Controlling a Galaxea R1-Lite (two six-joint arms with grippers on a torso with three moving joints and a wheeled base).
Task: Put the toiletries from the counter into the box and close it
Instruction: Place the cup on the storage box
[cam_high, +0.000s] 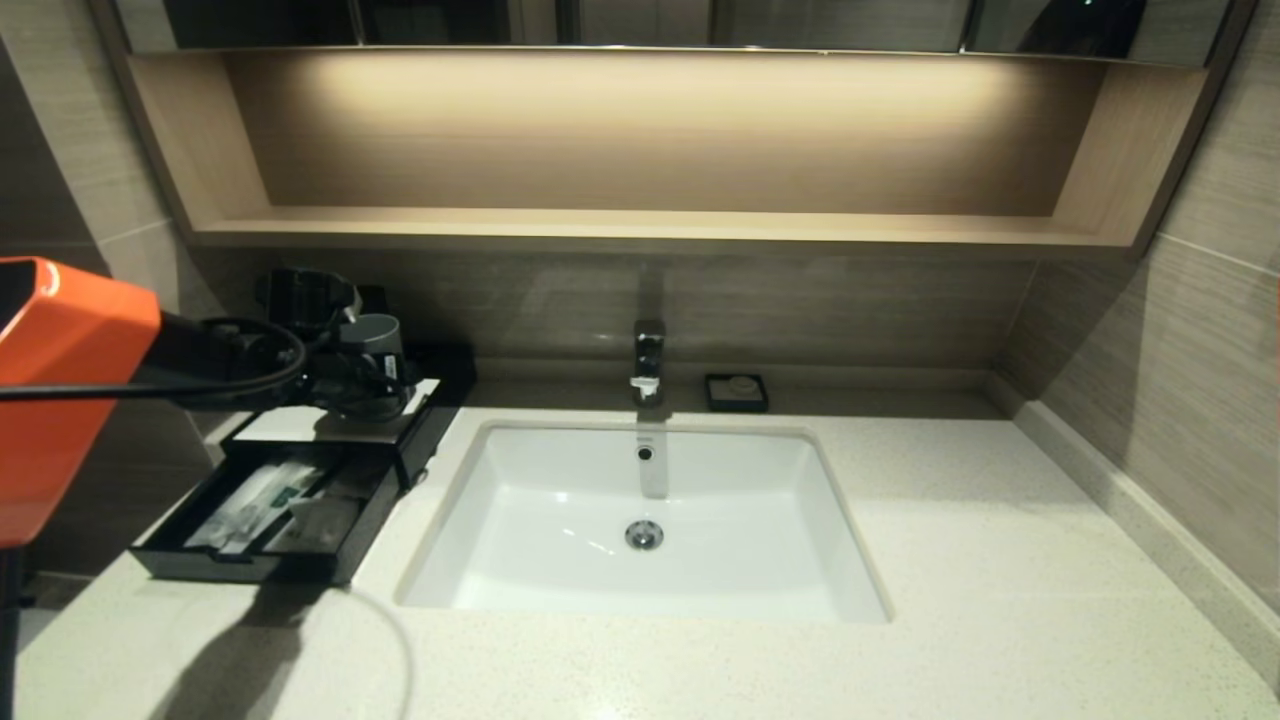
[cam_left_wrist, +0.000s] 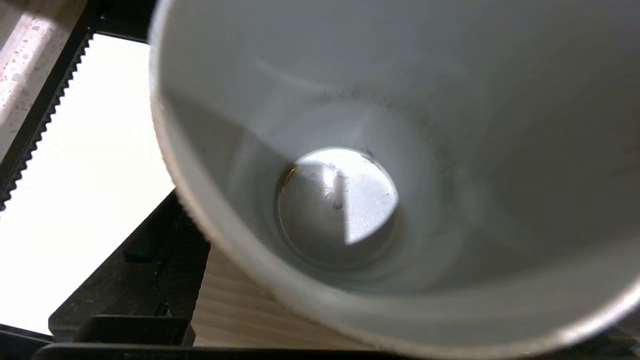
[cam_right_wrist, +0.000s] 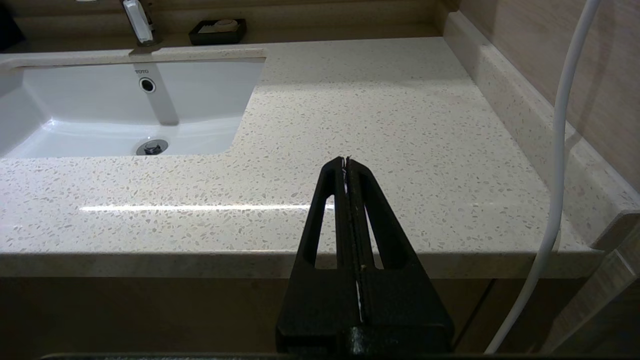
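Now the left gripper (cam_high: 385, 375) stands wide open around a grey cup (cam_left_wrist: 380, 190) above the box (cam_high: 300, 470), whose drawer is pulled out with the 2 packets (cam_high: 250, 505) inside. Beside the counter (cam_right_wrist: 375, 115), the right gripper (cam_right_wrist: 346, 165) rests closed, holding nothing.

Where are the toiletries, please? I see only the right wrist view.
Observer: Both packets lie in the open drawer of the box, left of the sink.
Operator: And the left arm?
Observer: The left gripper hovers over the box's white panel, by a grey cup.
Operator: Is it holding the cup?
Observer: Seemingly not; its visible finger stands apart from the cup's rim.
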